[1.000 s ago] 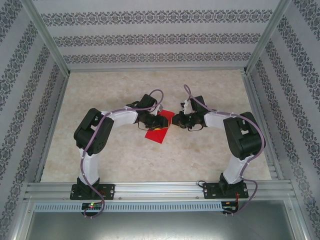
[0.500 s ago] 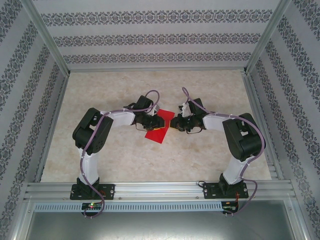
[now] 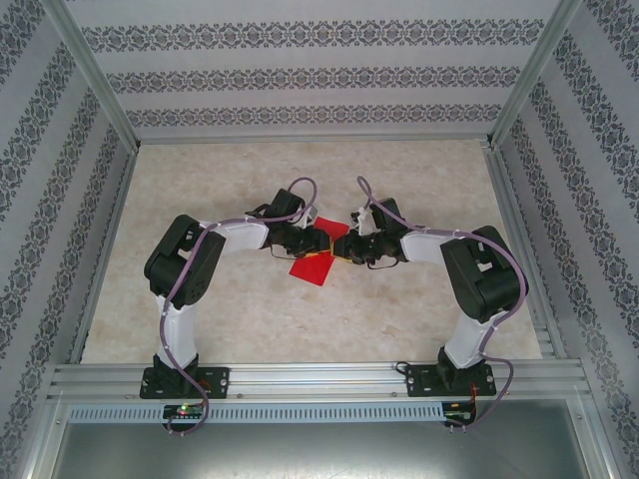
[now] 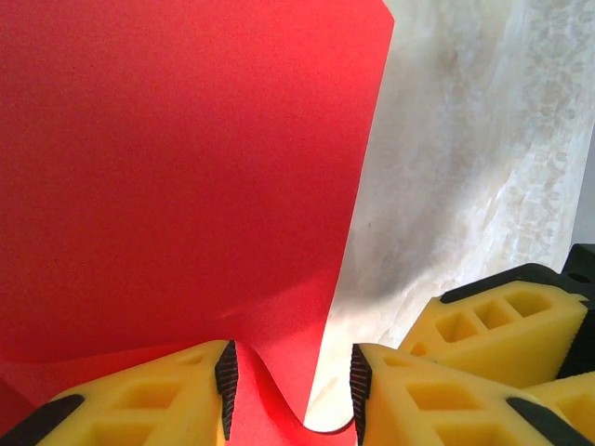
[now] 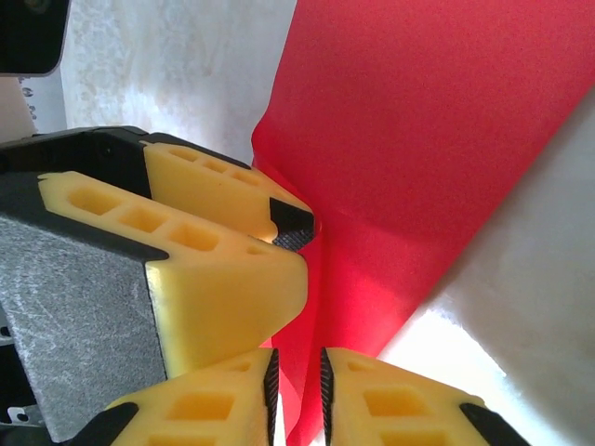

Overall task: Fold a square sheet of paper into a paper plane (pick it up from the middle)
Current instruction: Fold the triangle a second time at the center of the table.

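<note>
The square sheet of paper [image 3: 310, 266] lies mid-tabletop [image 3: 230, 319], between your 2 grippers, with its middle raised off the surface. Your left gripper [image 4: 290, 395] has its jaws apart, and the raised red paper stands between them. Your right gripper [image 5: 296, 386] has its jaws nearly together with paper in the slit; you cannot tell whether they pinch it.
</note>
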{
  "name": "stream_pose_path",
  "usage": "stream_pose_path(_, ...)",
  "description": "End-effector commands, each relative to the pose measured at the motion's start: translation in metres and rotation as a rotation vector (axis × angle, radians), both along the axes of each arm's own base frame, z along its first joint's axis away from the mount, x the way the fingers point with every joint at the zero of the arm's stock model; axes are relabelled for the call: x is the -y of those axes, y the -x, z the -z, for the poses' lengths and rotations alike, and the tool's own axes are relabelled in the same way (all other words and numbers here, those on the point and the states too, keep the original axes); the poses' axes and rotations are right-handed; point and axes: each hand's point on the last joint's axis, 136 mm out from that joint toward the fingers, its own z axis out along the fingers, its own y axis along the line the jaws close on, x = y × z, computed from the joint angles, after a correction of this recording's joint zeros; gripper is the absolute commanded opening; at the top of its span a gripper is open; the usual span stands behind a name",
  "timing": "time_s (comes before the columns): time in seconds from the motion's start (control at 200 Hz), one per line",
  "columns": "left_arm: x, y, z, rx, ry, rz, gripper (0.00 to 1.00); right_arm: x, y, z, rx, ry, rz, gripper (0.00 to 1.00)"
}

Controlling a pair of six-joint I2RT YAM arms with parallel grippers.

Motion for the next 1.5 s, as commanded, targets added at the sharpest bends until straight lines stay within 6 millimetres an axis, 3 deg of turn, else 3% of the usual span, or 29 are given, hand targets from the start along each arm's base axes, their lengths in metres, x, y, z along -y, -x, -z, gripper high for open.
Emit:
stream_pose_path(0.0, -0.001, -0.006, 0.004, 0.003, 0.017, -0.016, 0.41, -0.011, 0.007, 0.002, 0.008, -0.029, -0.038, 0.24)
stream_pose_path(0.335, -0.005, -0.007, 0.013, -0.041, -0.008, -0.045, 0.41, -0.009, 0.023, 0.001, 0.020, -0.050, -0.049, 0.22)
stream_pose_path(0.699, -0.007, -0.006, 0.014, -0.050, -0.005, -0.044, 0.41, -0.018, 0.016, 0.000, 0.047, -0.047, -0.043, 0.24)
stream_pose_path(1.174, -0.007, -0.009, 0.013, -0.053, 0.012, -0.062, 0.42, -0.018, 0.016, 0.022, 0.014, 0.023, -0.031, 0.23)
stream_pose_path(1.494, -0.003, -0.016, -0.005, -0.031, 0.048, -0.072, 0.43, -0.004, 0.023, 0.050, -0.023, 0.159, -0.038, 0.20)
